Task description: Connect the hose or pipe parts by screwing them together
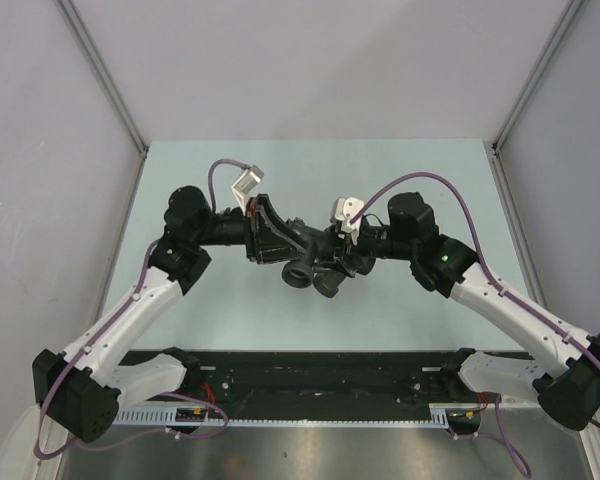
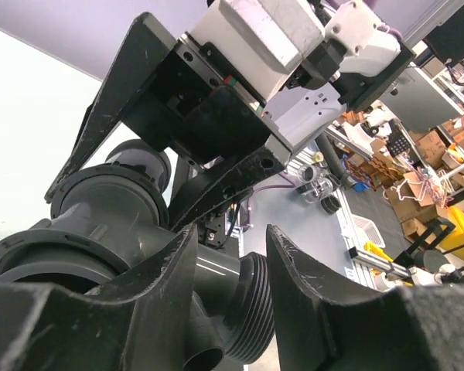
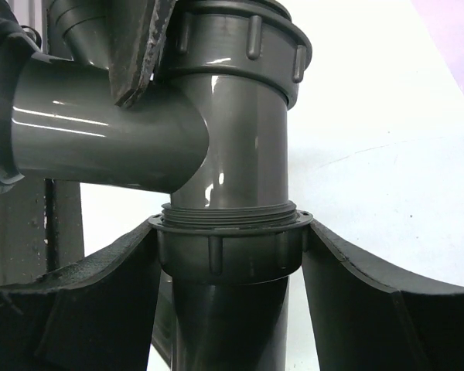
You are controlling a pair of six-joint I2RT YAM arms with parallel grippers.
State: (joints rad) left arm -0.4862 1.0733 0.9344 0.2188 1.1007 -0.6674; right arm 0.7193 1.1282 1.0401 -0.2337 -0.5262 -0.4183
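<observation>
Threading nut [image 3: 230, 259] of tube [image 3: 228, 336] onto branched fitting [image 3: 232, 131], nut pinched by half-spread right gripper [image 3: 232, 232]; left gripper [image 2: 232, 232] straddling fitting, hold unclear. Next: steady fitting, turn nut.

Dk grey glossy tee [image 3: 232, 147] upright, side branch to left, ribbed collar on top. Bottom thread partly in ribbed nut [image 3: 229, 253] of tube [image 3: 228, 332] below, coaxial. Both mid-air.

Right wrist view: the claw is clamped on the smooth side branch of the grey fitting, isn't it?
Not the side branch: the right wrist view shows the right claw clamped on the ribbed collar below the grey fitting.
</observation>
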